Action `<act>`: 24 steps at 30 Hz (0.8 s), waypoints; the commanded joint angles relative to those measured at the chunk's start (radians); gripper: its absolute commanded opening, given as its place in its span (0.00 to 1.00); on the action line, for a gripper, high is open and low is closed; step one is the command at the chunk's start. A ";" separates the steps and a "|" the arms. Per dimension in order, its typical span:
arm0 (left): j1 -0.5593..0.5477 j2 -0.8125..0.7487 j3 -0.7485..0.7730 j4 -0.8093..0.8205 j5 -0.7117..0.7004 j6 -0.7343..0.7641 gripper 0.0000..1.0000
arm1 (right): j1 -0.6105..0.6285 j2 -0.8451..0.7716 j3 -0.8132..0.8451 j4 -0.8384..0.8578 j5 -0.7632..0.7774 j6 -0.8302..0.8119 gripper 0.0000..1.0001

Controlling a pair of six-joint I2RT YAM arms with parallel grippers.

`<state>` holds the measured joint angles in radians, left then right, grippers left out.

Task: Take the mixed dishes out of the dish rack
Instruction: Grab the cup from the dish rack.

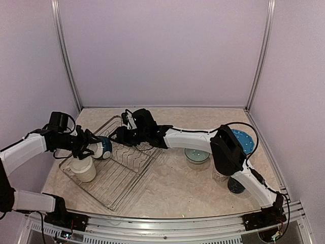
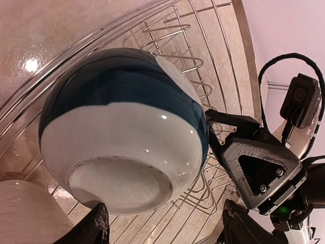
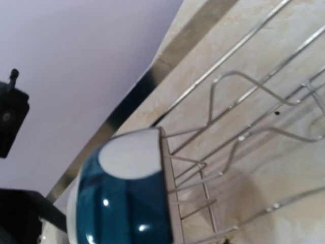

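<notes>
Teal bowl (image 2: 122, 127) at rack (image 1: 118, 179) rim

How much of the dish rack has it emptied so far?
Mostly done: a blue dotted plate, small bowl, clear glass and navy mug sit on the table. The left gripper is at a teal-and-white bowl in the dish rack; a cream mug remains too.

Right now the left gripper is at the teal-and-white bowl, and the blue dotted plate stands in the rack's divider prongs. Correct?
Not the plate. In the top external view the blue dotted plate lies outside the dish rack, on the table at far right, partly behind the right arm. The left gripper is at the teal-and-white bowl, as you said.
</notes>
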<state>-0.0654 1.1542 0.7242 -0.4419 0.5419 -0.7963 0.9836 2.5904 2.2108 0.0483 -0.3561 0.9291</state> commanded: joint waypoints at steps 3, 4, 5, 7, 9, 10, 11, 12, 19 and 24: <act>0.000 -0.052 0.036 -0.128 -0.098 0.051 0.90 | 0.025 0.091 0.105 -0.034 -0.003 0.020 0.47; 0.001 -0.057 0.048 -0.134 -0.122 0.051 0.95 | 0.027 0.098 0.111 -0.037 0.001 0.017 0.47; 0.003 -0.063 0.059 -0.135 -0.140 0.049 0.97 | 0.029 0.104 0.115 -0.036 0.003 0.016 0.47; 0.008 -0.066 0.082 -0.134 -0.167 0.040 0.99 | 0.032 0.115 0.122 -0.030 -0.002 0.017 0.46; 0.009 -0.062 0.092 -0.134 -0.200 0.031 0.99 | 0.038 0.126 0.140 -0.033 -0.007 0.013 0.46; 0.008 -0.059 0.091 -0.131 -0.216 0.029 0.99 | 0.042 0.129 0.150 -0.036 -0.008 0.008 0.46; 0.009 -0.056 0.087 -0.128 -0.227 0.028 0.99 | 0.046 0.133 0.159 -0.035 -0.010 0.004 0.46; 0.008 -0.047 0.082 -0.125 -0.233 0.028 0.99 | 0.050 0.136 0.166 -0.033 -0.012 -0.001 0.46; 0.008 0.056 0.043 -0.054 -0.197 0.022 0.99 | 0.062 0.145 0.202 -0.061 -0.026 -0.029 0.42; -0.017 0.101 0.052 -0.030 -0.140 0.023 0.98 | 0.061 0.031 0.117 -0.100 0.003 -0.113 0.42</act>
<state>-0.0601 1.2095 0.7925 -0.4664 0.3550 -0.7746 1.0309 2.6976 2.3802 0.0128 -0.3542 0.8879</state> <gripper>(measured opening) 0.989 0.422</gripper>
